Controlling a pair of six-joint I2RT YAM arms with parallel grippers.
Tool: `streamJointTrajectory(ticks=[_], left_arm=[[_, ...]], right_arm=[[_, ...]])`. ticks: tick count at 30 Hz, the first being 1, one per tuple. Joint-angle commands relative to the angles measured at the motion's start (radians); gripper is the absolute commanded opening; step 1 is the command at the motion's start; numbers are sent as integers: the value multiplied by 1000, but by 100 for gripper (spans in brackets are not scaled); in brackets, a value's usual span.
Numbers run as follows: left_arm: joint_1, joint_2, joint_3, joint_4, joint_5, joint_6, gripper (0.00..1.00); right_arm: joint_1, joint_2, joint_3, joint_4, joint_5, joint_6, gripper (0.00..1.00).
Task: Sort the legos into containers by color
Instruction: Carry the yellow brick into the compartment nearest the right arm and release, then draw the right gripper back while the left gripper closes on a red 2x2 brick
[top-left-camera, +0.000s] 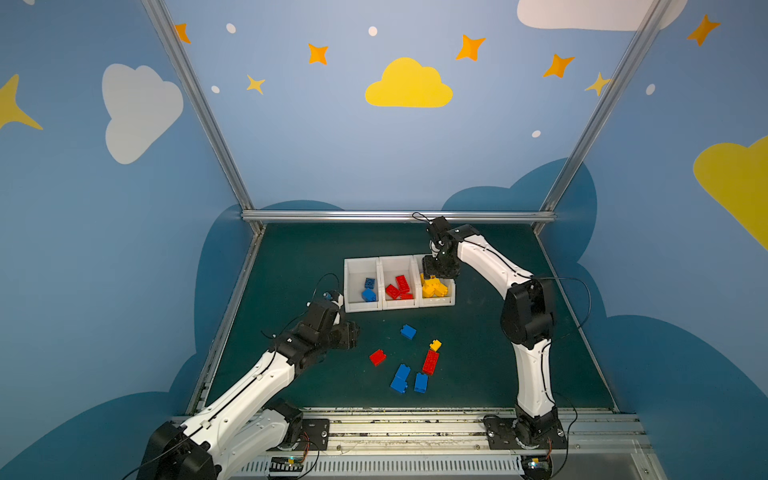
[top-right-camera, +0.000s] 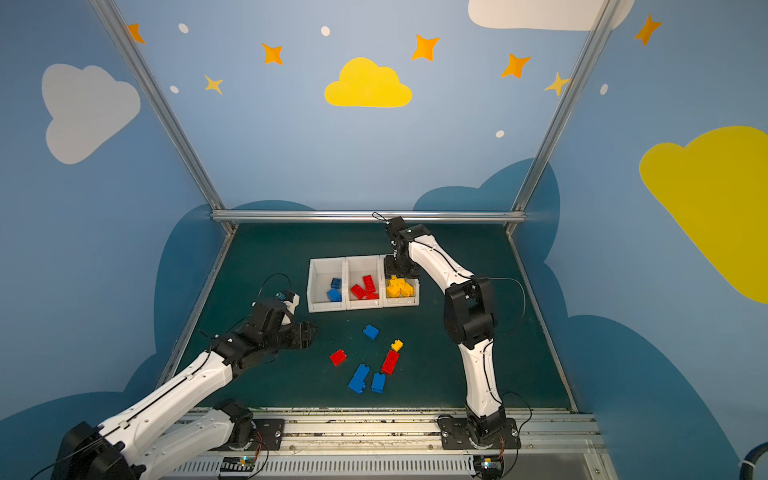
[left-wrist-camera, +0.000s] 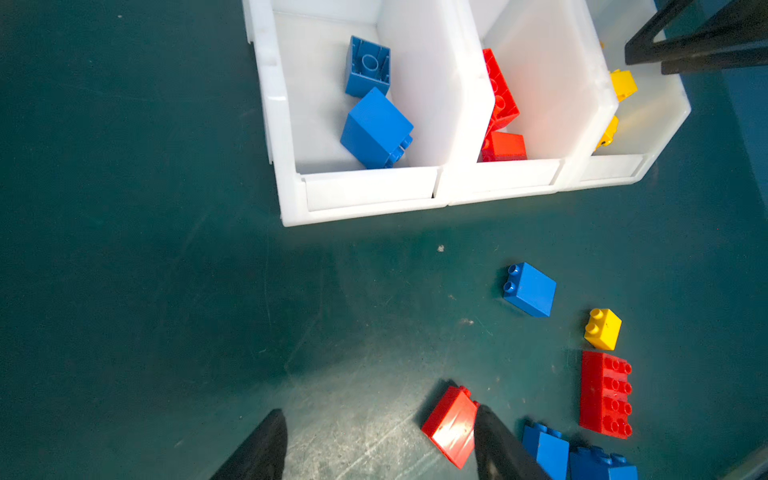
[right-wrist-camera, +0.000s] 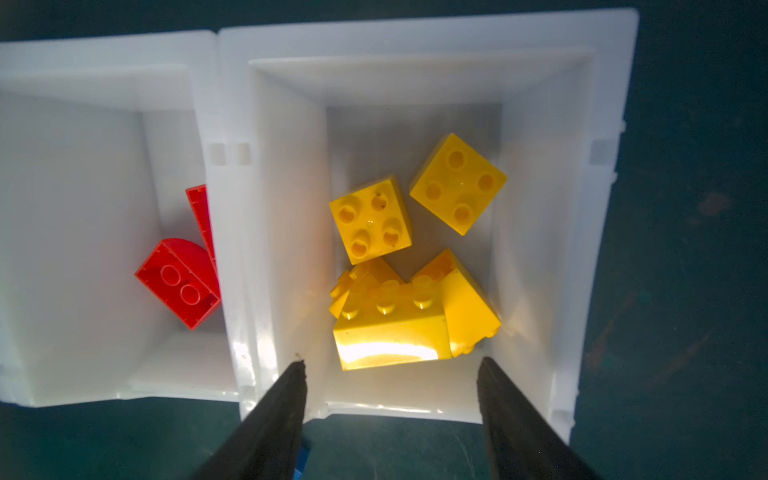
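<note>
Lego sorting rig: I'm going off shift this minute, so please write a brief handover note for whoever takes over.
Grippers: left gripper open, empty, over the mat beside the small red brick; right gripper open, empty, above the yellow bin.
Done: yellows lie there, reds in the middle bin, two blues in the left bin.
Left: six loose on the mat: three blue bricks, that small red, a long red brick, one yellow brick.
</note>
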Motion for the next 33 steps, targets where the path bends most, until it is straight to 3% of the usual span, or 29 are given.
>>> streamJointTrajectory(ticks=[1,14,20,27,33], left_arm=[[3,-9,-9,9,19,-2,71],[-23,-4,-13,-22,76,14,72],[-135,29,-18,-31,66,-15,72],[-255,114,-44,16,80,-129,72],[-271,157,-116,183,155,-221,72]], right_arm=[[-6,-52,8,-30,0,-1,66],[-6,-240,-137,1,-31,16,66],[-4,-377,-297,48,-41,46,66],[-5,-534,-485,80,-33,83,66],[-6,-628,-597,85,-25,104,66]])
